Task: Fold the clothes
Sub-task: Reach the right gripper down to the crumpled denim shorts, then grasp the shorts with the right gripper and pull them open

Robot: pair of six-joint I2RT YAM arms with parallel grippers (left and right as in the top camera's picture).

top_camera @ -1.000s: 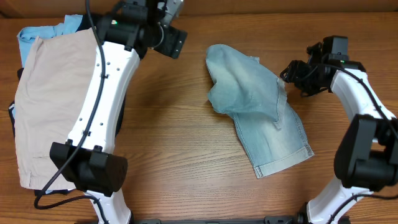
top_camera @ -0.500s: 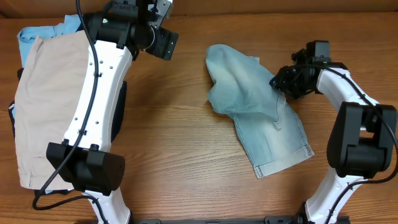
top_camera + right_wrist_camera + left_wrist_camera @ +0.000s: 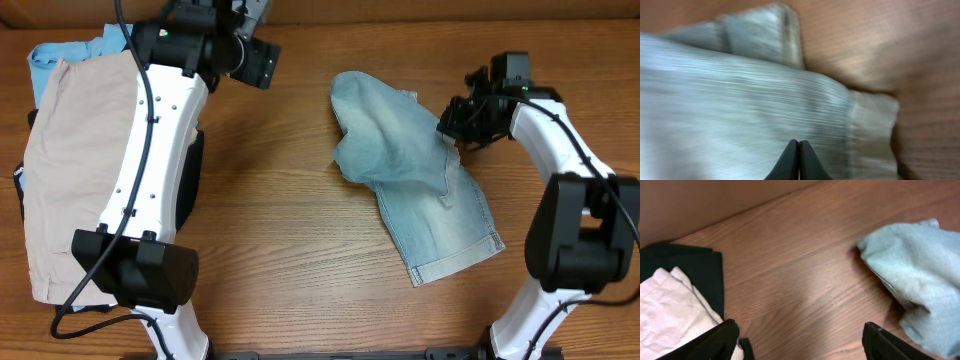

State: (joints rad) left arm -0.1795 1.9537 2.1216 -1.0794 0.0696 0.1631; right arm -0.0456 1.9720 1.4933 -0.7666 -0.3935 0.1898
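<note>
The light-blue denim shorts [image 3: 415,170] lie crumpled on the wooden table, right of centre, with one cuffed hem pointing toward the front. My right gripper [image 3: 452,125] is at their upper right edge. In the right wrist view its fingers [image 3: 799,142] are pressed together, shut, right over the blurred denim [image 3: 740,100]; no cloth shows between the tips. My left gripper [image 3: 255,62] hovers at the back left, well apart from the shorts. The left wrist view shows it [image 3: 799,328] wide open over bare wood, with the denim [image 3: 920,270] off to its right.
Large beige shorts [image 3: 75,170] lie spread at the left edge, over a sky-blue garment [image 3: 55,52] and a black one [image 3: 687,265]. A brown wall [image 3: 715,200] runs along the table's back. Bare wood lies between the two piles.
My right gripper has gone from open to shut and moved in to the denim's upper right edge. The left gripper has drifted slightly left and stays open.
</note>
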